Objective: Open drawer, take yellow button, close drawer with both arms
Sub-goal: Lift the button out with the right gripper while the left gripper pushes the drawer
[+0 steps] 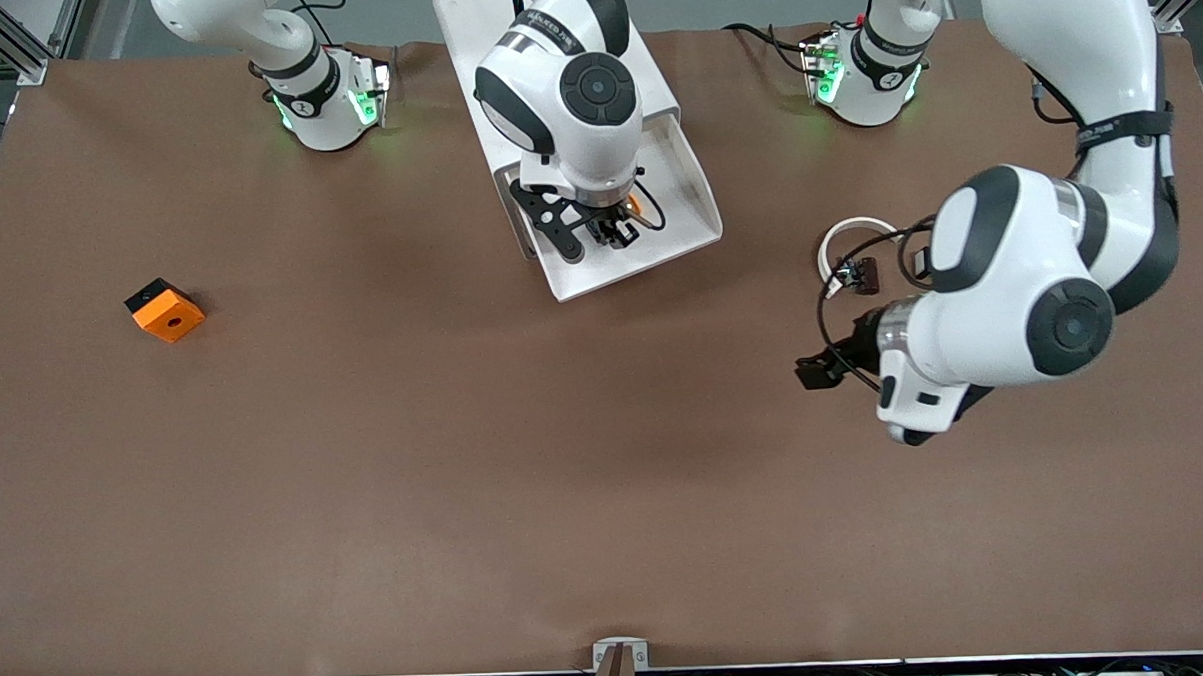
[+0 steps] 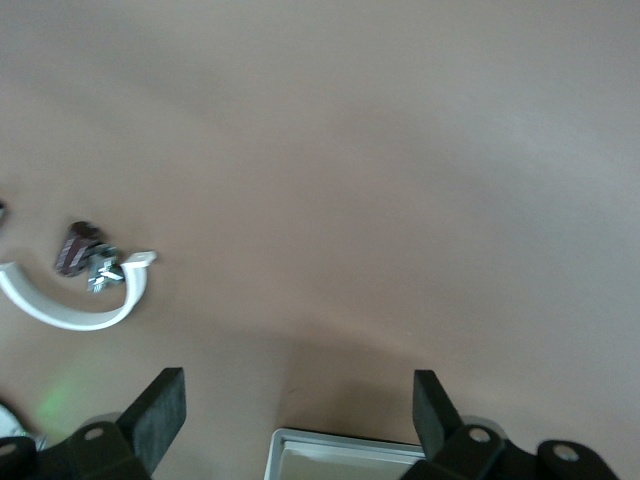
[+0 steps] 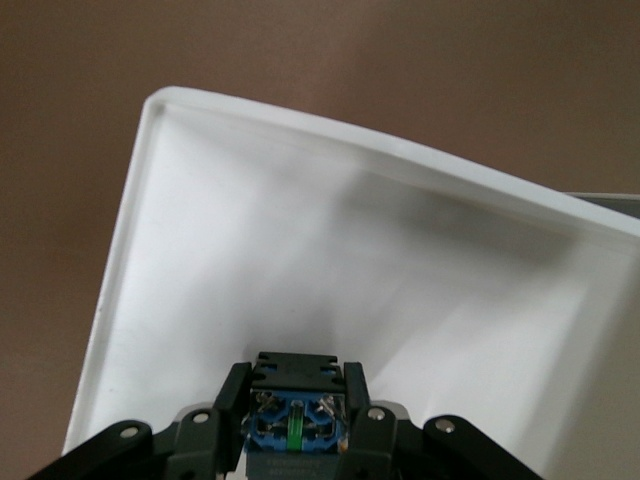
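The drawer (image 1: pixel 702 209) is pulled out of the white cabinet (image 1: pixel 466 43) and lies open. My right gripper (image 1: pixel 613 228) is over the drawer and is shut on the button (image 1: pixel 637 205). In the right wrist view the button (image 3: pixel 295 425) shows its blue base and black body, clamped between the fingers (image 3: pixel 225 400) of the gripper (image 3: pixel 293 385), just above the drawer's white floor (image 3: pixel 300 250). My left gripper (image 1: pixel 818 370) is open and empty over bare table toward the left arm's end. Its black fingers (image 2: pixel 160 410) stand wide apart in the left wrist view.
An orange square block (image 1: pixel 165 310) lies toward the right arm's end of the table. A white ring (image 1: pixel 843 239) with a small black clip (image 1: pixel 864 274) lies beside my left gripper; both also show in the left wrist view (image 2: pixel 70 305).
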